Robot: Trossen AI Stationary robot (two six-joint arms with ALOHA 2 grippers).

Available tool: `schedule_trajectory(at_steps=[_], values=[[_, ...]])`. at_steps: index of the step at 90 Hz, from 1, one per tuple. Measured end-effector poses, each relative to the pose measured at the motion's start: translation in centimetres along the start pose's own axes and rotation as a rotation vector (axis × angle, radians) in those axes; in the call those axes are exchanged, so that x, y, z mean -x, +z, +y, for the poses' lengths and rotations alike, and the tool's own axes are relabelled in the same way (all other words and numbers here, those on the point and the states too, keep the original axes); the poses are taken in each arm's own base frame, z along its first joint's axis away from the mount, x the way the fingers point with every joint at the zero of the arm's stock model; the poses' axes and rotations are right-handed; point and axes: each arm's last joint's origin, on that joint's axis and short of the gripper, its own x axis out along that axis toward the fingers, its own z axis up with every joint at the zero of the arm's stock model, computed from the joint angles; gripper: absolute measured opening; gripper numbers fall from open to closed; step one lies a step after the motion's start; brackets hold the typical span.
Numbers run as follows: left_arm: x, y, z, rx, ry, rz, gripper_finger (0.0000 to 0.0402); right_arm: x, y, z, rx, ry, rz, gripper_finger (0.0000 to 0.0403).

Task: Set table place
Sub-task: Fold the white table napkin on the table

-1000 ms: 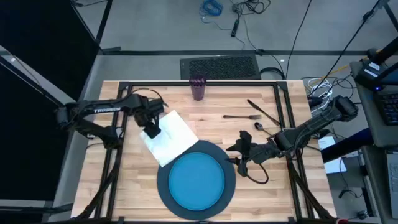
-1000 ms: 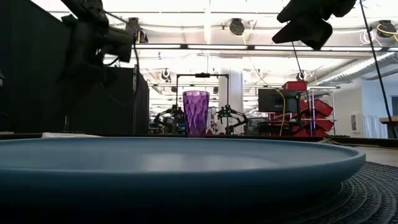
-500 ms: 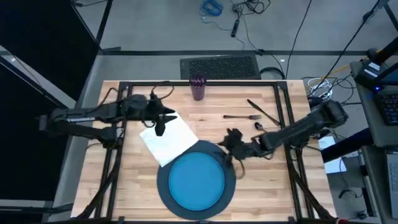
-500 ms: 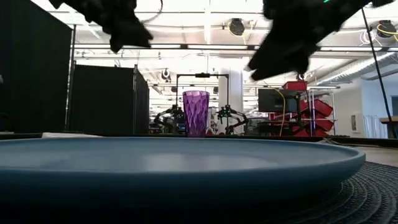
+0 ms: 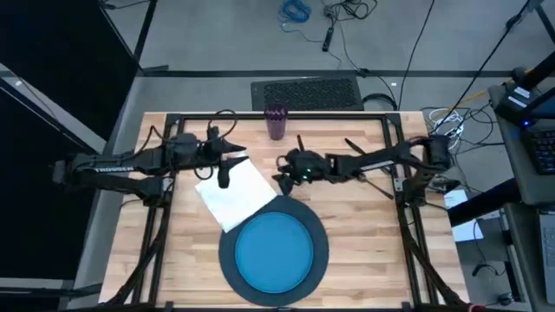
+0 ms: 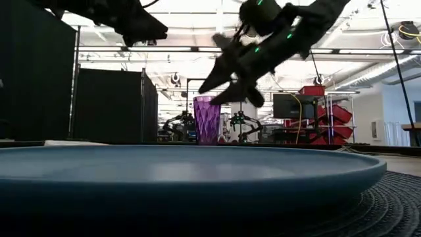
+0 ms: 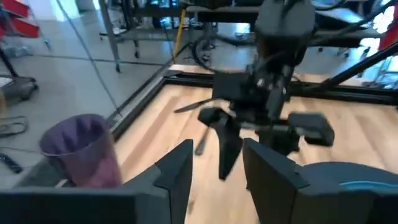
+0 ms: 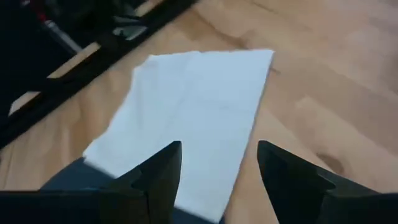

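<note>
While both arms hang above the table (image 5: pixel 364 217), the place setting lies as follows. Item 1: dark grey charger (image 5: pixel 227 260) at the near edge, centre, with the blue plate (image 5: pixel 274 252) sitting on it. Item 2: white napkin (image 5: pixel 236 194), flat on the wood, its near corner tucked against the charger's far-left rim. Item 3: purple cup (image 5: pixel 276 121), upright at the far edge, centre. Item 4: fork (image 5: pixel 342 162), knife (image 5: pixel 371 158) and a third utensil, mostly hidden under the right arm, lying far right of centre.

Left gripper (image 5: pixel 224 170): reached in from the left, poised over the napkin's far-left edge, its 2 fingers (image 7: pixel 177 177) parted with nothing between them. Right gripper (image 5: pixel 286 178): stretched across from the right, above bare wood between the napkin's right corner and the fork, pointing at the napkin; its 2 fingers (image 8: pixel 155 174) are spread wide and hold nothing.
</note>
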Motion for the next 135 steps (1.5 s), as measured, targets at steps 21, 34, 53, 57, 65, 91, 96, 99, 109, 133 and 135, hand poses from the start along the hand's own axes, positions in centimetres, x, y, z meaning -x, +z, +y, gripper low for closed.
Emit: schedule_trajectory(at_steps=[21,34,53,57,65,91,96,99,109,133,135], values=[[-0.1,-2.2,0.5,0.017,0.117,0.223,0.0125,-3.9,-0.1,0.0,-0.008,0.023,0.081,0.0196],[0.2,-3.1,0.9,0.058,0.255,0.311,0.0125,-4.8,1.0,0.7,0.007,0.014,0.089,0.0196],[0.1,-5.1,1.1,0.125,0.39,0.437,0.0125,-5.2,1.4,0.9,0.042,-0.011,0.117,0.0196],[-0.2,-5.6,1.1,0.126,0.392,0.447,0.0125,-5.2,1.2,0.8,0.046,-0.023,0.137,0.0196],[-1.5,-6.4,1.5,0.115,0.351,0.458,0.0125,-5.1,0.5,0.7,0.049,-0.054,0.192,0.0196],[-4.6,-7.2,7.0,0.199,0.312,0.564,0.0125,-4.6,-1.5,2.0,0.067,-0.074,0.291,0.0196],[-4.8,-7.6,8.0,0.26,0.251,0.578,0.0125,-4.5,-1.8,2.3,0.074,-0.071,0.297,0.0196],[-4.9,-8.0,8.4,0.295,0.205,0.587,0.0125,-4.5,-1.9,2.5,0.077,-0.068,0.298,0.0196],[-5.0,-9.0,9.4,0.373,0.14,0.625,0.0125,-4.4,-2.2,2.7,0.086,-0.07,0.309,0.0196],[-5.6,-11.2,10.8,0.458,0.127,0.705,0.0125,-4.2,-2.6,2.5,0.104,-0.133,0.322,0.0196],[-5.7,-11.4,10.8,0.462,0.122,0.714,0.0125,-4.2,-2.6,2.5,0.104,-0.133,0.322,0.0196]])
